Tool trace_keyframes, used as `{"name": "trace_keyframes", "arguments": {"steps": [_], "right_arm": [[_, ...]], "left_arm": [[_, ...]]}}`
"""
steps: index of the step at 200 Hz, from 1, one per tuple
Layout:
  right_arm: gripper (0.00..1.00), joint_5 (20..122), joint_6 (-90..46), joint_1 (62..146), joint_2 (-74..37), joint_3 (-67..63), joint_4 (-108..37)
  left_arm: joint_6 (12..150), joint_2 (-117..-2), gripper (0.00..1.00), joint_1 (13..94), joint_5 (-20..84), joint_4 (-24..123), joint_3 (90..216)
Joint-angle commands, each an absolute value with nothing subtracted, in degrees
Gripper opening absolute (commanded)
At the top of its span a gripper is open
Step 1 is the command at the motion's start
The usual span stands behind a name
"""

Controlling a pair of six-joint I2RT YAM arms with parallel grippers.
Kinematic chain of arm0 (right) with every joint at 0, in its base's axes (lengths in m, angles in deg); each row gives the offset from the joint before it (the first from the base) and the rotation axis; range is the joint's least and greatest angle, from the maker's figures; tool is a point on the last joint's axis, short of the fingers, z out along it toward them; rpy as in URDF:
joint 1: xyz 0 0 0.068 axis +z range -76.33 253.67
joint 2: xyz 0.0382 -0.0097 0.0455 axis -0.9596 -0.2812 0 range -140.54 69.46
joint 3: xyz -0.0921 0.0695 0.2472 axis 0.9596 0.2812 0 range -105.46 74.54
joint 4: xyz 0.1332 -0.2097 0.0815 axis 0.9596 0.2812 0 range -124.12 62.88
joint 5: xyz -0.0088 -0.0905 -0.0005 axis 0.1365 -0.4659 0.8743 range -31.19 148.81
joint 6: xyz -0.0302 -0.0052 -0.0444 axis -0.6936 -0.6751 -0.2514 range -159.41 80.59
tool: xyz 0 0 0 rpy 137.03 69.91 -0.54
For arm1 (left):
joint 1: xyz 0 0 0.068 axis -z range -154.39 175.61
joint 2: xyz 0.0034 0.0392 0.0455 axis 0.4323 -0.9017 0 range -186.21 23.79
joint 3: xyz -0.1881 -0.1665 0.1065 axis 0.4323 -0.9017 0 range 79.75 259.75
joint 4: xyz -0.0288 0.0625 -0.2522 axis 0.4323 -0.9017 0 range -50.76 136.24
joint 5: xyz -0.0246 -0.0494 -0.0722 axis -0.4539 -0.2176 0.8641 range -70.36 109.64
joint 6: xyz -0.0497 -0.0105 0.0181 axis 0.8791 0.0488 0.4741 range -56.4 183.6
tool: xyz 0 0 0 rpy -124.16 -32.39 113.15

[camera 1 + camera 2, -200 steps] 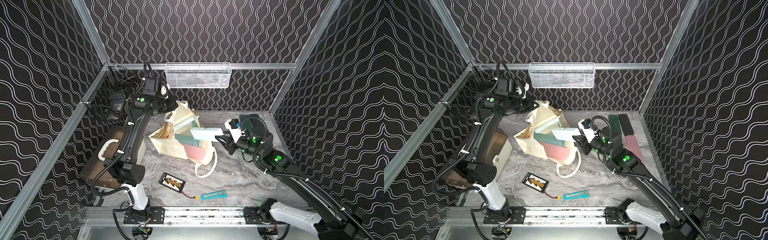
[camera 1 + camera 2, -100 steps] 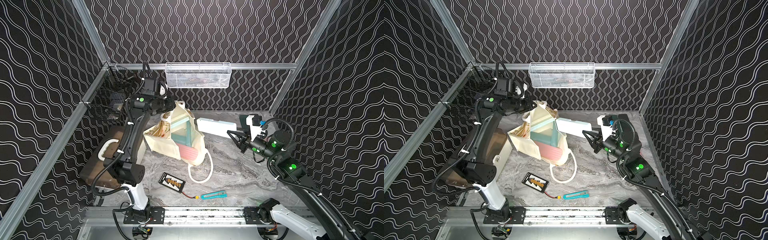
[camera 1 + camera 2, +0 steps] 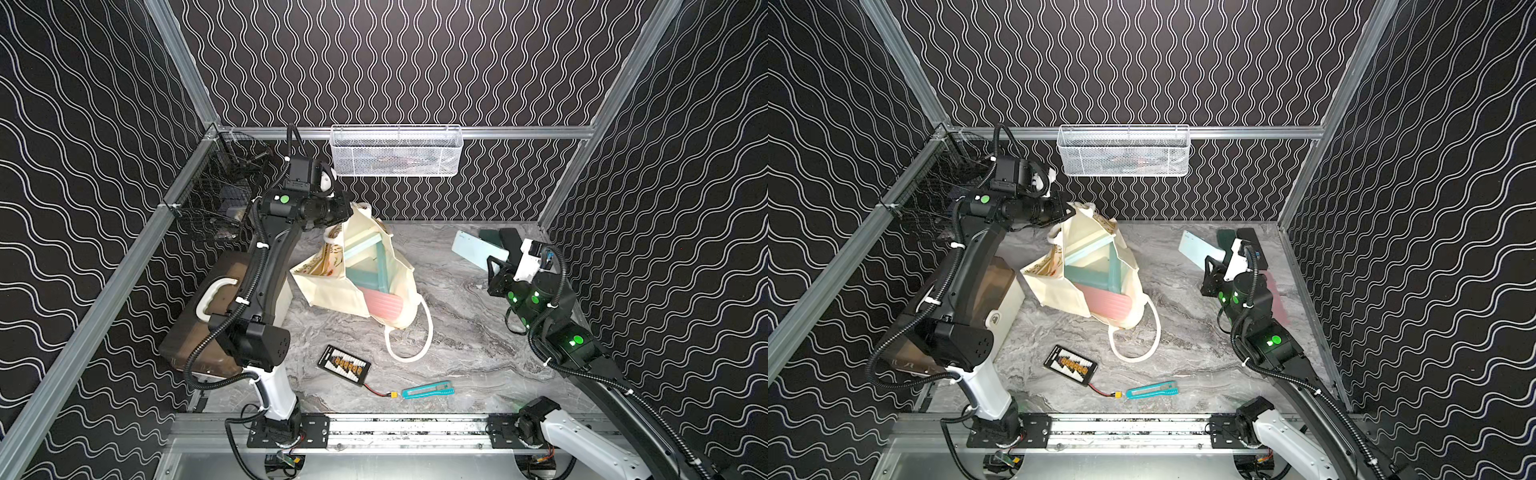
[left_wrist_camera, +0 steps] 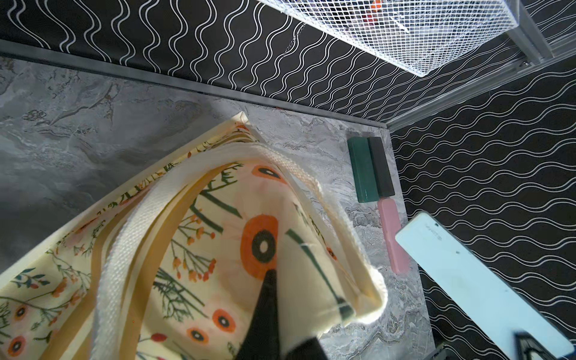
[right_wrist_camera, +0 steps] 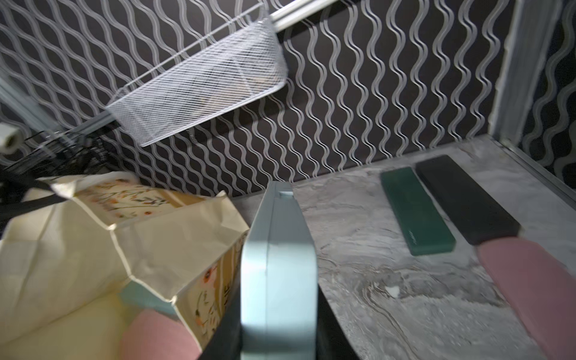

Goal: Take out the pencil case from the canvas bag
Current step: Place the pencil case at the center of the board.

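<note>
The cream canvas bag with its orange floral print stands open at mid-table in both top views. My left gripper is shut on its upper rim next to a handle, fabric pinched between the fingers. The pale blue pencil case is outside the bag, at the back right, clamped at its near end in my right gripper. It sticks out from the jaws in the right wrist view. Teal cases and a pink one lie inside the bag.
A green case, a black case and a pink case lie by the right wall. A white mesh basket hangs on the back wall. A brown box, a charger board and a teal knife lie nearer the front.
My right gripper has pulled the pale blue case out of the bag's mouth and carried it to the back right. The bag has shifted a little; my left gripper has kept its hold.
</note>
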State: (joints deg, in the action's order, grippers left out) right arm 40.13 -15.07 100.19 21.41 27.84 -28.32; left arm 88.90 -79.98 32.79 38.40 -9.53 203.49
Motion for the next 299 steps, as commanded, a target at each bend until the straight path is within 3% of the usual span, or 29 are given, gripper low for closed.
{"name": "trace_keyframes", "arguments": {"steps": [1, 98, 169, 244, 299], "right_arm": [[0.00, 30.6, -6.2, 100.0, 20.7, 28.7, -27.9], [0.00, 27.7, 17.8, 87.1, 15.2, 31.4, -23.6], [0.00, 26.6, 33.5, 82.0, 6.6, 28.1, -17.0], [0.00, 27.7, 38.7, 79.7, 3.0, 31.3, -23.6], [0.00, 31.3, 40.4, 79.1, 2.9, 33.6, -26.2]], "left_arm": [[88.7, -78.6, 0.00, 32.6, 41.1, -2.1, 202.7], [89.8, -78.3, 0.00, 32.3, 43.1, -2.4, 203.3], [91.8, -78.3, 0.00, 32.0, 39.8, -3.4, 205.1], [103.5, -77.1, 0.00, 32.0, 38.3, -1.8, 203.8], [107.5, -77.1, 0.00, 31.7, 43.5, 0.2, 204.3]]}}
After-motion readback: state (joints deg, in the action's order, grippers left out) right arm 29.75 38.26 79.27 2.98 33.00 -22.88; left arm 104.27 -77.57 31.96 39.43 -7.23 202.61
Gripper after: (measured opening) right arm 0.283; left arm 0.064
